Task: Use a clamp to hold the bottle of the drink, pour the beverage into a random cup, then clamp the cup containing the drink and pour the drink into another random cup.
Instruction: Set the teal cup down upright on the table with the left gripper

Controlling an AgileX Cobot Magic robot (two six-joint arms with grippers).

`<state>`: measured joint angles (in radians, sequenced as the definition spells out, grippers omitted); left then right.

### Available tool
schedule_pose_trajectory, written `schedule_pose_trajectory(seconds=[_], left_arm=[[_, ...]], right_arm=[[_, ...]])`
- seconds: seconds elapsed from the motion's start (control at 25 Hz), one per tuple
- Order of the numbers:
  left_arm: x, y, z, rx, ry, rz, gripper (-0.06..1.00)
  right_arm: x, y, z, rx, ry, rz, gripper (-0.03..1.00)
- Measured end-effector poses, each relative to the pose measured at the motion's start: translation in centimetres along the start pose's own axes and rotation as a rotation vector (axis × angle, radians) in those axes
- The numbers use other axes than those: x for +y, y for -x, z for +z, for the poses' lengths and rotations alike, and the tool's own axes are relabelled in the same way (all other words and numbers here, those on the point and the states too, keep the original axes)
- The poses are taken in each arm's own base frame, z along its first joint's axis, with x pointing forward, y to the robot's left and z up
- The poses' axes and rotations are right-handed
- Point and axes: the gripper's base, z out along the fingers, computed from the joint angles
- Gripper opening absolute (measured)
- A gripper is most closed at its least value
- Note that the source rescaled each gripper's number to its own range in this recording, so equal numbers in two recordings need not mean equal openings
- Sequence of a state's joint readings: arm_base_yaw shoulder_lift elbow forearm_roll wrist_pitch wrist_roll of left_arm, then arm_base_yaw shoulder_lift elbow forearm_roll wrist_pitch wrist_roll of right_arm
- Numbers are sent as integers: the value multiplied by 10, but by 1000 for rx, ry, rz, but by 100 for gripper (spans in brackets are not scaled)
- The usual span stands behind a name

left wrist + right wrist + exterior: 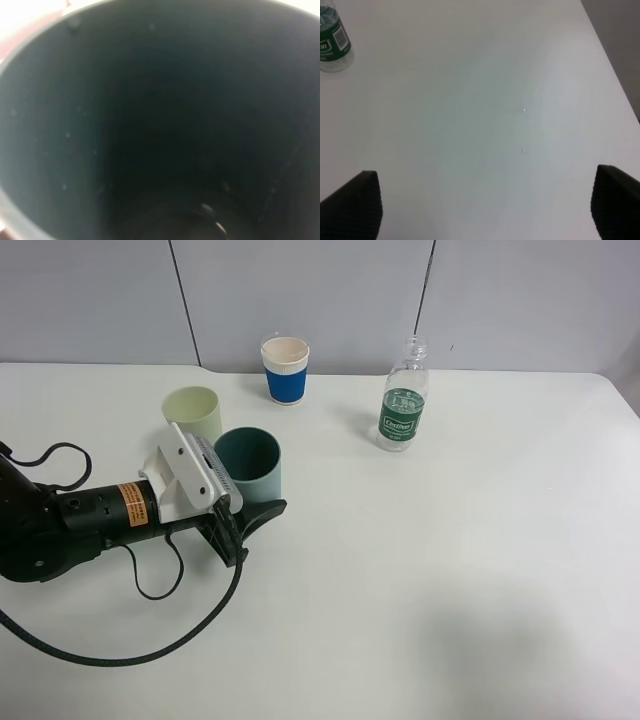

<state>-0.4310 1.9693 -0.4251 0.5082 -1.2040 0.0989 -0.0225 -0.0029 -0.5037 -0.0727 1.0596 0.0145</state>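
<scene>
The left gripper [248, 525], left of centre in the high view, is holding the teal cup [248, 464], whose dark inside is filling the wrist view. The pale green cup [193, 414] is standing just behind it, touching or nearly so; the blue-sleeved cup [286, 369] and the uncapped bottle [403, 405] are sitting upright along the top. The right gripper [485, 205] is hovering wide and empty over bare table [450, 590]. Lifting carelessly risks knocking the green cup over, and a pinch low on the wall could let the cup swing and spill.
</scene>
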Motion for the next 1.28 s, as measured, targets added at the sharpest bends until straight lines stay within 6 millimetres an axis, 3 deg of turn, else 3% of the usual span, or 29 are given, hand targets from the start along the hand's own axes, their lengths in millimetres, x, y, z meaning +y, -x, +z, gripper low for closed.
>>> schedule_pose_trajectory(seconds=[0.32,0.76,1.28], left_arm=[[3,-3,12,-11,-30,9,1],[2,-21,28,20,-82,3,1],[-2,-36,31,32,-92,-30,1]], right_arm=[[0,0,0,0,0,0,66],[0,0,0,0,0,0,66],[0,0,0,0,0,0,66]])
